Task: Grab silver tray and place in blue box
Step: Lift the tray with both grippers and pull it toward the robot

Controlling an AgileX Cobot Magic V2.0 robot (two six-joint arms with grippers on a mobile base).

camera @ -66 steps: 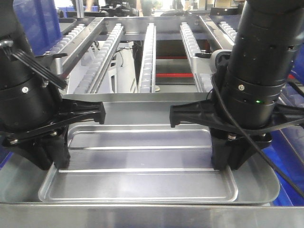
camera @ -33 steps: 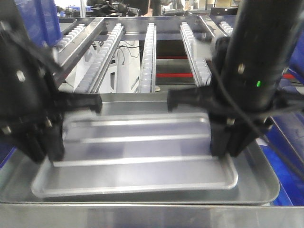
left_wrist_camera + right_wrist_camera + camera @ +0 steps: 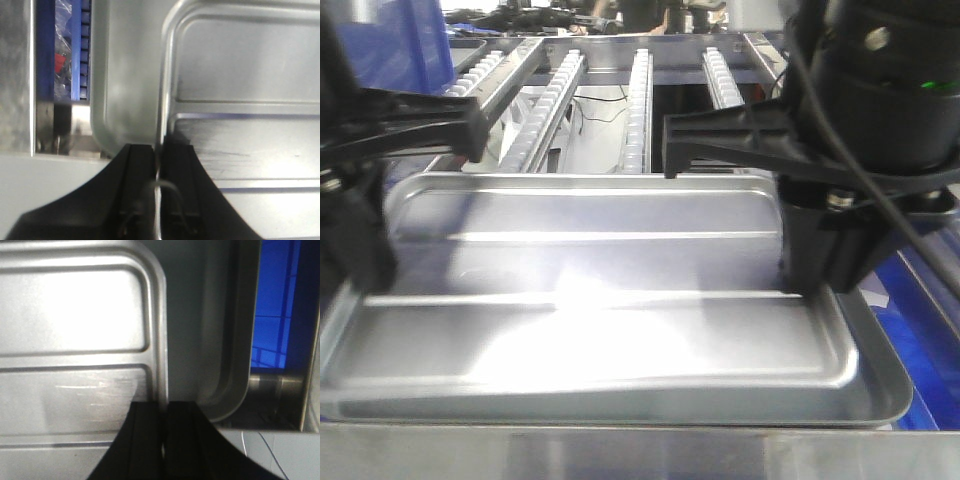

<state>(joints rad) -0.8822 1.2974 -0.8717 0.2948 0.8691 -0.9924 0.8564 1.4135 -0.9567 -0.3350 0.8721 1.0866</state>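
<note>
The silver tray [image 3: 590,290] hangs level above a larger metal pan [image 3: 882,385], held by both short ends. My left gripper [image 3: 159,150] is shut on the tray's left rim [image 3: 165,90], one finger on each side of the lip. My right gripper [image 3: 164,407] is shut on the right rim [image 3: 161,340] in the same way. In the front view the left gripper [image 3: 370,270] and right gripper [image 3: 808,272] stand at the tray's two ends. Bright blue plastic of the blue box [image 3: 932,335] shows past the pan's right edge, also blue box [image 3: 277,310].
Roller conveyor rails [image 3: 638,110] run away behind the tray. A blue ribbed crate wall [image 3: 80,55] with a plastic bag lies left of the pan [image 3: 125,75]. A steel ledge [image 3: 640,455] crosses the near edge. A metal bar [image 3: 275,385] sits beside the pan's right corner.
The tray has risen off the larger pan and come toward the camera, carried by both shut grippers, which have moved up with it.
</note>
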